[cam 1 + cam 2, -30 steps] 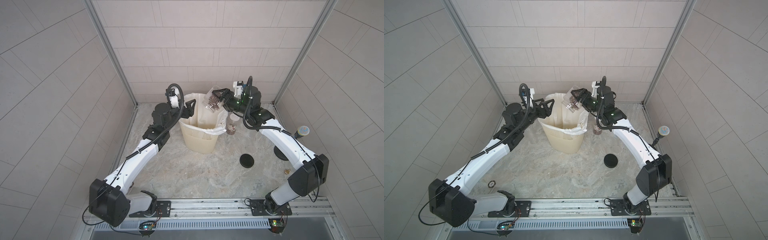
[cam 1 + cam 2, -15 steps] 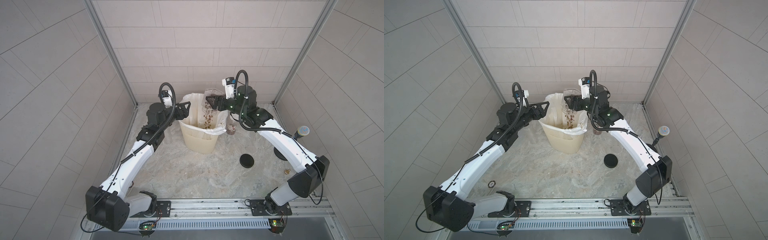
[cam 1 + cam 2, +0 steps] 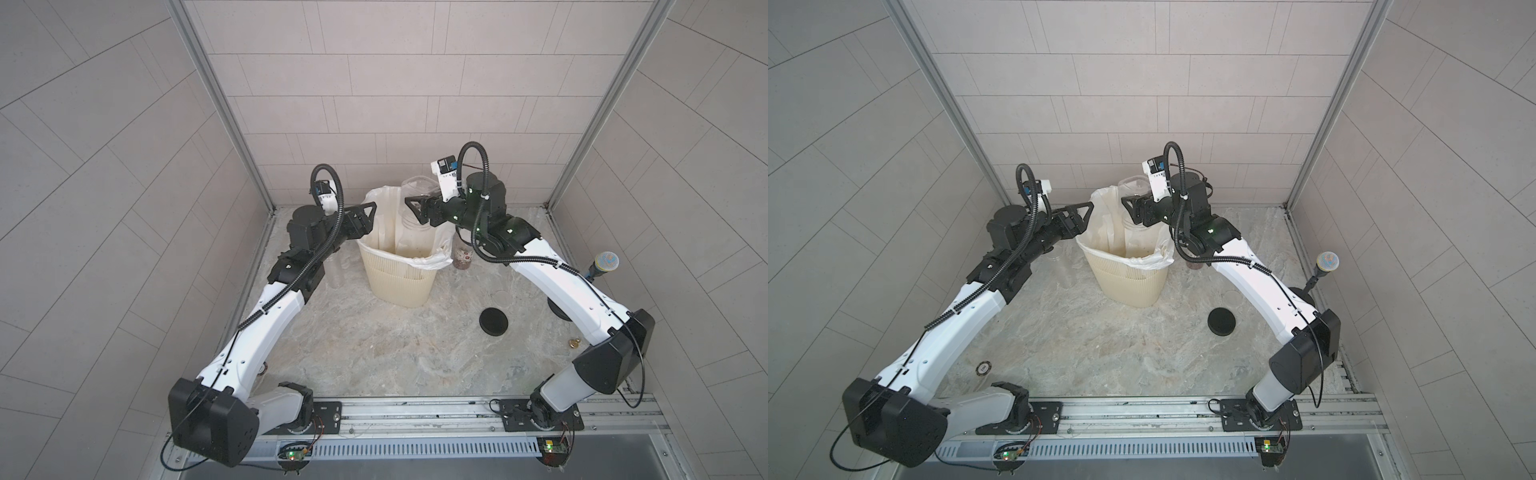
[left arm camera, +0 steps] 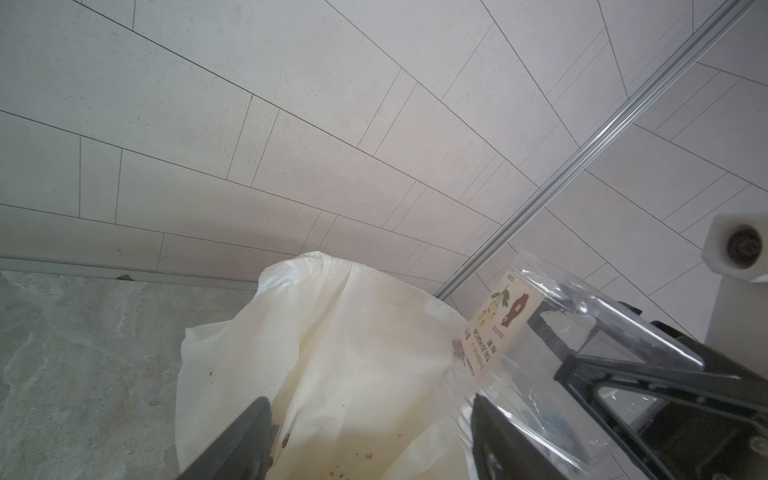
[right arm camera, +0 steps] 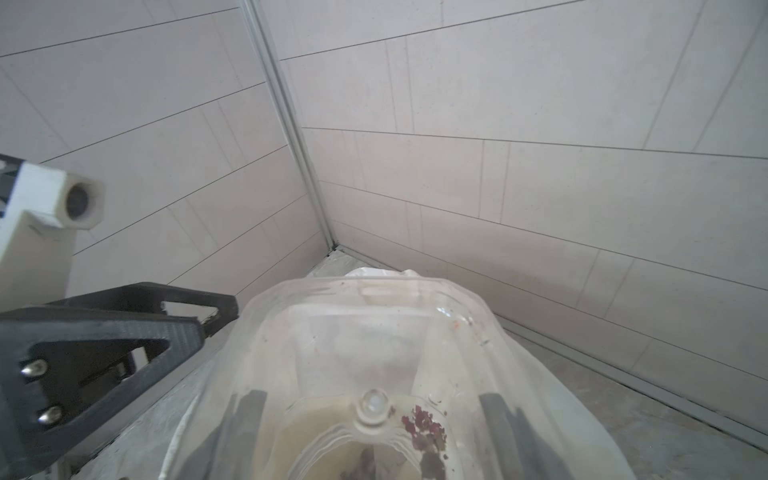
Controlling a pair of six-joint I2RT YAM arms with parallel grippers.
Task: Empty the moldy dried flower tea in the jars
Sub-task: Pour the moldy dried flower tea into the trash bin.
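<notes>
Right pincer (image 3: 417, 209) clamps the clear jar (image 3: 417, 187) upended over the bin (image 3: 399, 274), long axis close to upright, mouth down. A few red bits of flower tea (image 5: 424, 428) cling inside it; more lies in the bin. Left pincer (image 3: 369, 214) hovers at the rim, spread and empty.

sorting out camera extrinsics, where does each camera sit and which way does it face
Top views: high above the front rail, looking down on the left gripper, right gripper, their whole arms and the bin.
Left wrist: on the left arm, looking past its open jaws into the liner.
Right wrist: on the right arm, looking through the upended jar it grips.
Shared: both wrist views show the jar and the other gripper.
</notes>
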